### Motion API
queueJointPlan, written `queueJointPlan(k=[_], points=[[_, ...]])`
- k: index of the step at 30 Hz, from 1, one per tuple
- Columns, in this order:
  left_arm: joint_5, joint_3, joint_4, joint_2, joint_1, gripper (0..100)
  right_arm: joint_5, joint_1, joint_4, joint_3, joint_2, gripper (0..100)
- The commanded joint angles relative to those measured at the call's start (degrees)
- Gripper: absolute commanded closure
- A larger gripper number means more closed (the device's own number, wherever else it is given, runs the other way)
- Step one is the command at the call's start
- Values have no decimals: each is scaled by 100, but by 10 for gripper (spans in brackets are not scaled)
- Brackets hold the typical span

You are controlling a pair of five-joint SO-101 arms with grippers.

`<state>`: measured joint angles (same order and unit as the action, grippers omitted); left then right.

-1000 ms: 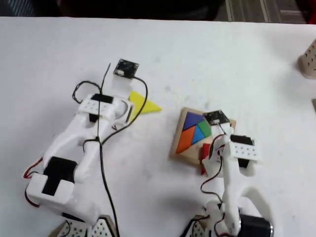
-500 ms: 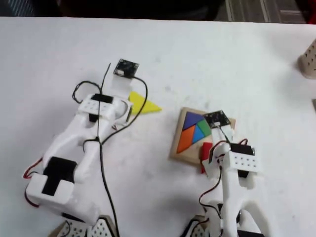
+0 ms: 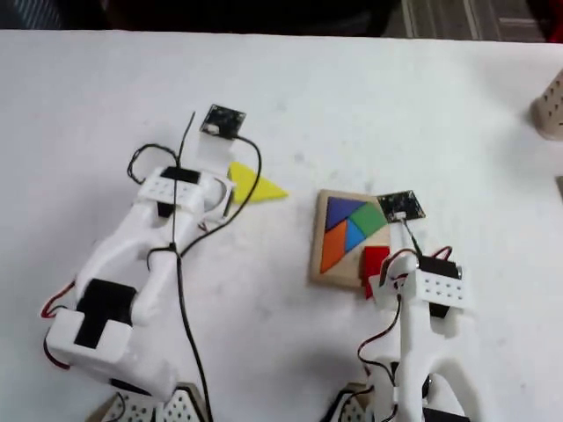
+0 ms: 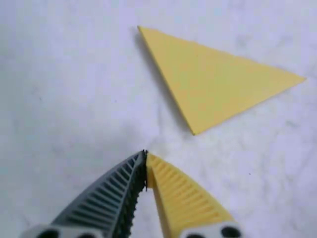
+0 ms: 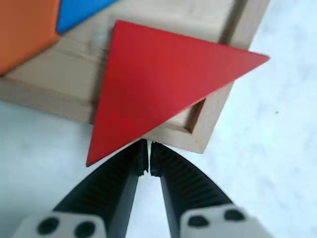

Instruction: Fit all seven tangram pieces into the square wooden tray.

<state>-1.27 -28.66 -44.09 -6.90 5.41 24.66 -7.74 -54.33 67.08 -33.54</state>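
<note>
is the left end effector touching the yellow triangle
Apart. The left wrist view shows bare table between the left end effector and the yellow triangle.

We see the white desk (image 3: 457, 105) brightly, evenly lit from above. Soft shadows lie beside the left arm (image 3: 132, 255) and right arm (image 3: 418, 338); a thin one edges the triangle (image 4: 213, 84). The room (image 3: 220, 13) behind is dark.

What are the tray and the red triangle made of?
The tray looks like bare light wood: faint grain, matte, raised rim. The red triangle is flat and evenly coloured with a low sheen. It could be painted wood or plastic; I can't tell which.
</note>
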Motion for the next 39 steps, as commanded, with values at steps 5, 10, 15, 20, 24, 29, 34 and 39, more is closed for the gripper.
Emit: queueJointPlan(k=[5, 10, 15, 20, 24, 29, 34, 39], points=[[-18, 229, 70, 312, -66, 977, -79, -110, 242, -35, -154, 981], [-44, 237, 70, 312, -66, 977, -70, -242, 154, -26, -171, 981], [-44, 220, 35, 303, -66, 977, -79, -391, 66, -62, -207, 981], [-18, 211, 26, 303, -145, 977, -167, -602, -171, -334, -207, 981], [-18, 220, 53, 303, -154, 977, -510, -743, -251, -554, -154, 981], [-18, 220, 70, 303, -110, 977, -545, -620, -57, -703, -154, 981], [-18, 220, 70, 295, -110, 977, -712, -453, 426, -651, -145, 981], [-26, 211, 70, 295, -110, 977, -721, -444, 673, -651, -66, 981]])
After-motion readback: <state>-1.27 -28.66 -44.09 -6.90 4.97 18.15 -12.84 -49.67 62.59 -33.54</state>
